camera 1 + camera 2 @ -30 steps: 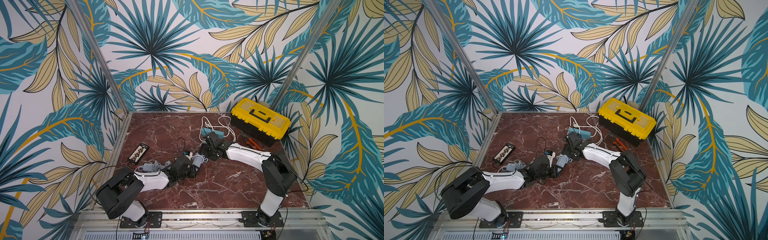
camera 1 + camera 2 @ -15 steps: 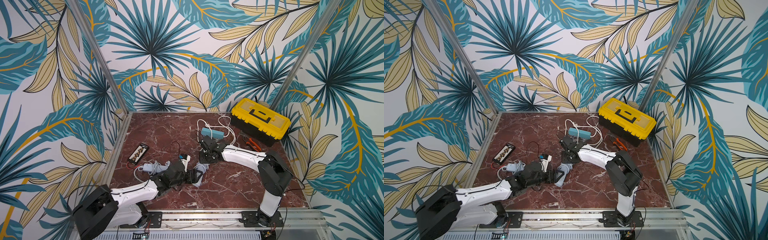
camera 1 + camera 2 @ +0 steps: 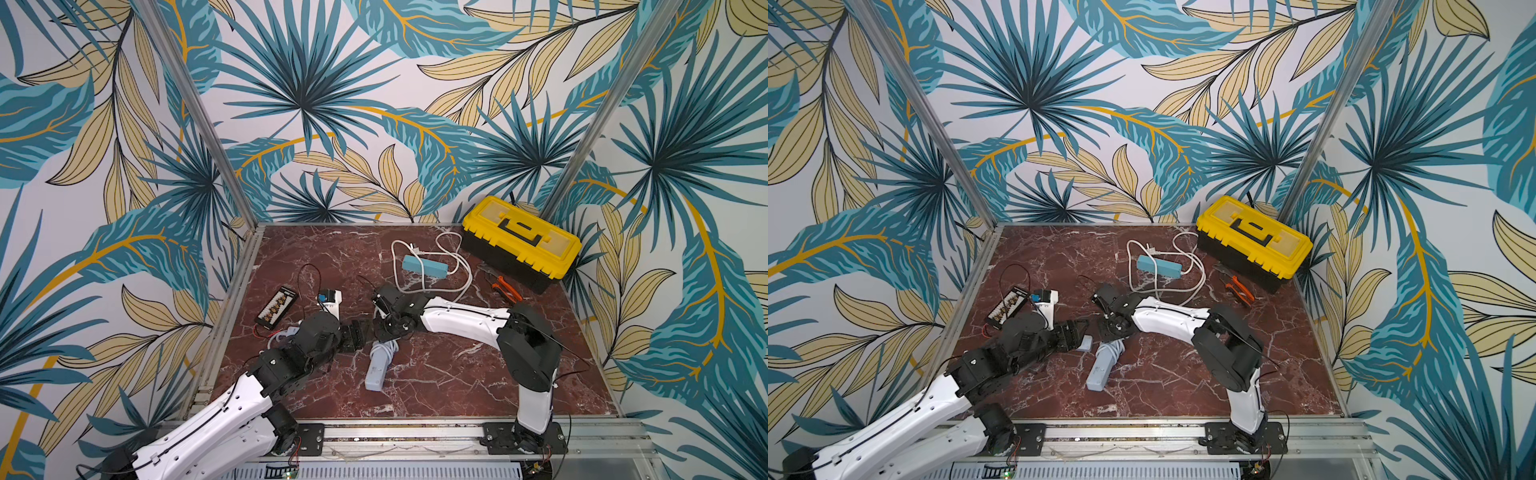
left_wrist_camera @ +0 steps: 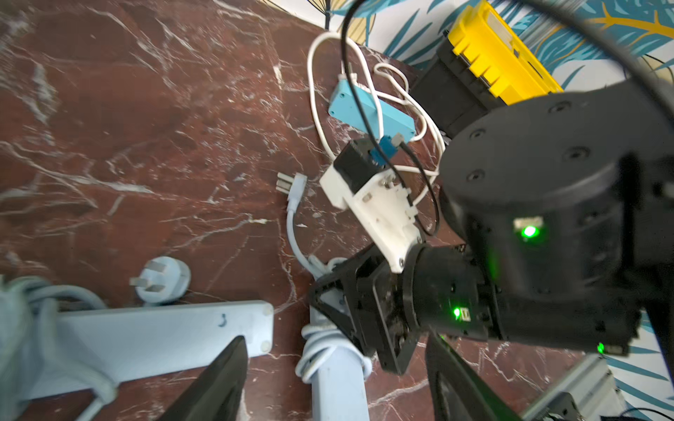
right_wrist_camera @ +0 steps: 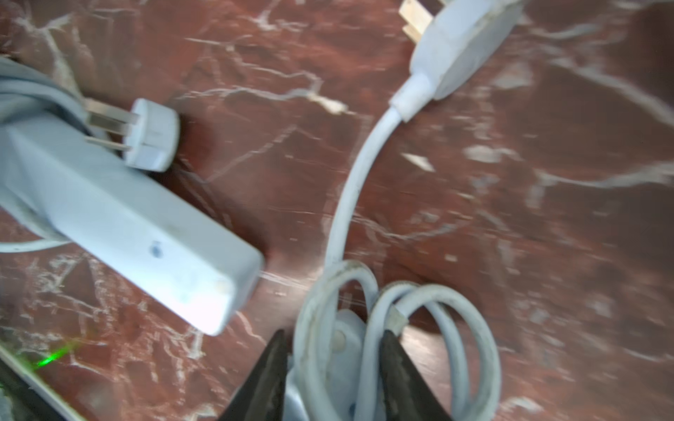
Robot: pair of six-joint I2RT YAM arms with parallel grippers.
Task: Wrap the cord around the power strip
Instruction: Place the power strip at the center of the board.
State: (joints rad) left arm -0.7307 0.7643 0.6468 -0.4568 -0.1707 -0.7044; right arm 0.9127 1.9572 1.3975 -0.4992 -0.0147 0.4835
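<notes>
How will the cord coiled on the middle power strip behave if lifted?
The cord looks floppy but springy: its loops stand loose, so they would likely slip off. Its plug lies free and would probably dangle.

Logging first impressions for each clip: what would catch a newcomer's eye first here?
The bright yellow toolbox in the table's far right corner stands out most. Mid-table, the right gripper has its jaws either side of the cord coiled at one end of a pale power strip. Behind it lies a blue power strip amid loose loops of white cord.
</notes>
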